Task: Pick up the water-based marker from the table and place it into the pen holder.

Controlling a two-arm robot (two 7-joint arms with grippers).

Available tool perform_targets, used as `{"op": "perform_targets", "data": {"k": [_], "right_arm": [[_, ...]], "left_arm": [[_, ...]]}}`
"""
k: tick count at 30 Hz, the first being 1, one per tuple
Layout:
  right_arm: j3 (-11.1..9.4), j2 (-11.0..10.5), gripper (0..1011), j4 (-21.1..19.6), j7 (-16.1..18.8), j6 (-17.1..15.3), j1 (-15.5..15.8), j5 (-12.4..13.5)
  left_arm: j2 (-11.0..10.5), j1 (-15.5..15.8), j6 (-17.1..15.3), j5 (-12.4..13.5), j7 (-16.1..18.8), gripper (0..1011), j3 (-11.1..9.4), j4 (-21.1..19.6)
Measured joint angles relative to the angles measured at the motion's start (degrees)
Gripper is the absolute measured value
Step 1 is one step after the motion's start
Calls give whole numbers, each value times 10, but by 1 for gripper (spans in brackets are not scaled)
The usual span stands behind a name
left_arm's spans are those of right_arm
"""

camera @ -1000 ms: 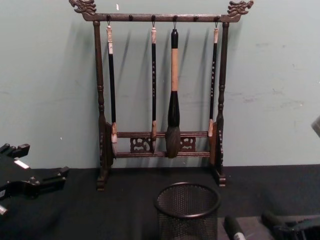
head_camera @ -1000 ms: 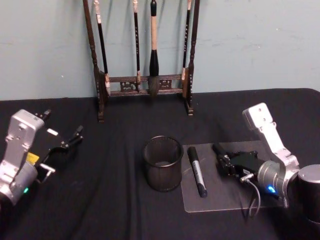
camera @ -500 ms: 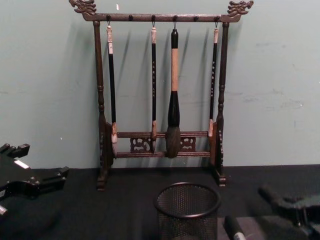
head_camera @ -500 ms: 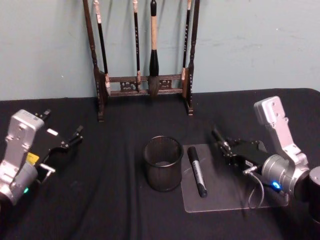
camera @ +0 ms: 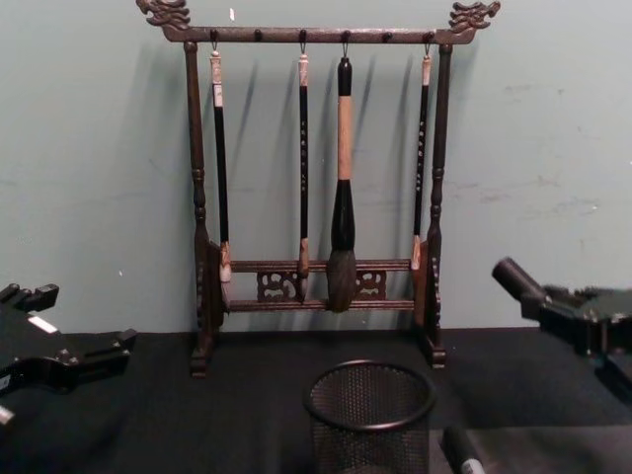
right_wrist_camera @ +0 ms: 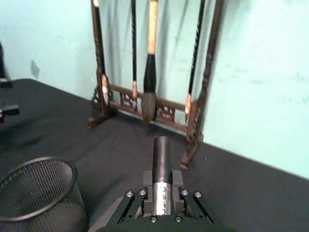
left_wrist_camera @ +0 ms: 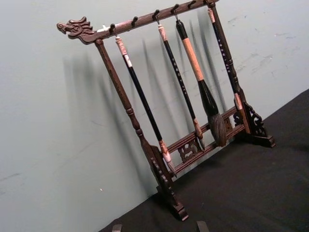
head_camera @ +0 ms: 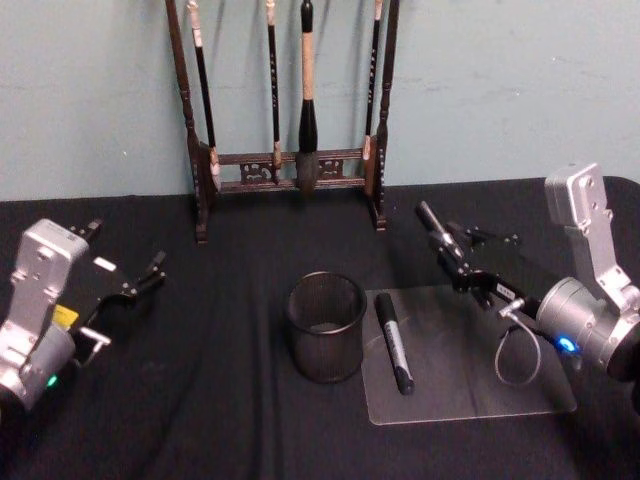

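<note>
My right gripper (head_camera: 468, 272) is shut on a black water-based marker (head_camera: 440, 243) with a silver label, held in the air above the far right part of the table, tip tilted up toward the brush rack. The right wrist view has that marker (right_wrist_camera: 162, 166) clamped between the jaws. Another black marker (head_camera: 393, 342) lies on the grey mat (head_camera: 470, 385). The black mesh pen holder (head_camera: 325, 325) stands upright just left of the mat, below and left of the held marker. My left gripper (head_camera: 125, 252) rests open at the far left.
A tall dark wooden rack (head_camera: 290, 110) hung with calligraphy brushes stands at the back of the black table (head_camera: 220, 400), against a pale green wall. From the chest the rack (camera: 321, 178) rises right behind the pen holder (camera: 370, 410).
My right gripper has risen from the mat with the marker and swung up and to the right. The marker on the mat and the left arm have not moved.
</note>
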State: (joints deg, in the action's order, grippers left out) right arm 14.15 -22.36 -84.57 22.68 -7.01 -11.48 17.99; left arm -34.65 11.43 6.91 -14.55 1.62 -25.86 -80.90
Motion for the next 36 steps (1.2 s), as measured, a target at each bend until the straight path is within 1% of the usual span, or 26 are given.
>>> {"op": "perform_targets", "data": {"k": [2, 4, 7, 12, 13, 14, 16, 17, 19, 20, 22, 24, 27, 30, 31, 32, 33, 36], "right_arm": [[4, -3, 236, 2, 9, 12, -7, 6], [6, -4, 236, 2, 11, 14, -10, 7], [19, -8, 236, 8, 24, 22, -28, 13], [37, -8, 236, 16, 37, 28, -49, 17], [37, -8, 236, 16, 37, 28, -49, 17], [43, -6, 236, 18, 41, 29, -56, 18], [46, -5, 236, 20, 42, 30, -60, 18], [53, -2, 235, 24, 46, 32, -69, 20], [55, -1, 235, 26, 47, 33, -72, 21], [63, 2, 236, 30, 51, 35, -82, 23], [71, 6, 236, 35, 54, 37, -91, 24], [76, 8, 235, 38, 56, 38, -96, 25], [90, 15, 236, 47, 62, 42, -109, 26], [96, 18, 236, 51, 64, 43, -113, 26], [106, 23, 236, 57, 67, 46, -122, 26], [106, 23, 236, 57, 67, 46, -122, 26], [114, 30, 236, 64, 69, 49, -129, 28], [120, 35, 235, 69, 71, 50, -134, 29]], "left_arm": [[0, 0, 0, 0, 0, 1001, 0, 0], [0, 0, 0, 0, 0, 1001, 0, 0], [0, 0, 0, 0, 0, 1001, 0, 0], [0, 0, 0, 0, 0, 1001, 0, 0], [0, 0, 0, 0, 0, 1001, 0, 0], [0, 0, 0, 0, 0, 1001, 0, 0], [0, 0, 0, 0, 0, 1001, 0, 0], [0, 0, 0, 0, 0, 1001, 0, 0], [0, 0, 0, 0, 0, 1001, 0, 0], [0, 0, 0, 0, 0, 1001, 0, 0], [0, 0, 0, 0, 0, 1001, 0, 0], [0, 0, 0, 0, 0, 1001, 0, 0], [0, 0, 0, 0, 0, 1001, 0, 0], [0, 0, 0, 0, 0, 1001, 0, 0], [0, 0, 0, 0, 0, 1001, 0, 0], [0, 0, 0, 0, 0, 1001, 0, 0], [0, 0, 0, 0, 0, 1001, 0, 0], [0, 0, 0, 0, 0, 1001, 0, 0]]}}
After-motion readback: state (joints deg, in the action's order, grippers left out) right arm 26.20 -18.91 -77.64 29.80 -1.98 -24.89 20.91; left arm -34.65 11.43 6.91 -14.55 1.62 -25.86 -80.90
